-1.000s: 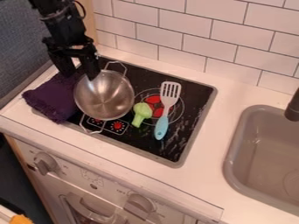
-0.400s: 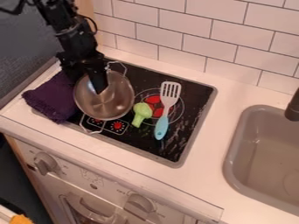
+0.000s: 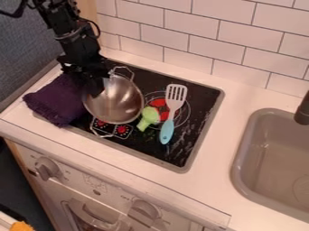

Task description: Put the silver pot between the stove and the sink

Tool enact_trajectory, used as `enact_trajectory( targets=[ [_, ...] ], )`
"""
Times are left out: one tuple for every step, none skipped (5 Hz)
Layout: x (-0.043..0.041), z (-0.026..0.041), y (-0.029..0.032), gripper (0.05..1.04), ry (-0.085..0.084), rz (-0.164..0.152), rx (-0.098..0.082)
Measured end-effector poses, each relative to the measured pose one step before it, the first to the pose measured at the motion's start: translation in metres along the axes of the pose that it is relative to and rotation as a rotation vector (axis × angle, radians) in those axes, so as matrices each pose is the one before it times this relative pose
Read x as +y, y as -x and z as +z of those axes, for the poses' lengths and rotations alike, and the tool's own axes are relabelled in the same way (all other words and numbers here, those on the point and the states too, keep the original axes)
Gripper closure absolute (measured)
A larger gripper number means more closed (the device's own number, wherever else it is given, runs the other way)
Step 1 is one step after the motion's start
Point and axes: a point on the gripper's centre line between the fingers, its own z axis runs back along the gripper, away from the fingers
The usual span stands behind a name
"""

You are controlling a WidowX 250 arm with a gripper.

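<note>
I hang down over the left part of the view, my gripper at the left rim of the silver pot; I am closed on it there. The pot is over the left half of the black stove, its wire handles at the back and the front. Just right of it lies a light green toy shaped like broccoli, and beside that a spatula, its pale slotted head toward the back and its blue handle toward the front. Red burner marks show on the glossy, streaked black surface. At the stove's left edge a bunched dark purple cloth lies partly on the white table, whose strip runs on between the stove and the grey sink. A dark faucet juts in at the right edge. Behind, white tiles with dark joints cover the wall; to the left stand a strip of pale wood and a blue-grey panel. Below the table's front edge are two grey knobs and an oven handle, and something orange sits in the lower left corner.
</note>
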Motion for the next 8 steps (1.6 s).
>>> enact_trajectory(
  targets=[
    [-0.00087,-0.00031,0.00039,1.012,0.0065,0.0057,-0.0036],
    [0.00094,-0.00214,0.00248,1.014,-0.0087,0.0085,0.0103],
    [0.00533,0.00753,0.00359,1.014,-0.0574,0.0281,0.0069],
    [-0.00273,0.01755,-0.00311,1.015,-0.0136,0.0087,-0.0388],
    [-0.01594,0.01138,-0.00619,1.014,0.039,-0.0042,-0.0294],
    [-0.03041,0.00404,-0.01305,1.014,0.0933,-0.0186,-0.0165],
    [-0.03498,-0.00027,-0.01509,1.014,0.0747,-0.0393,-0.0182],
    [-0.02974,-0.00695,-0.01604,1.014,0.0265,-0.0573,0.0066]
  ],
)
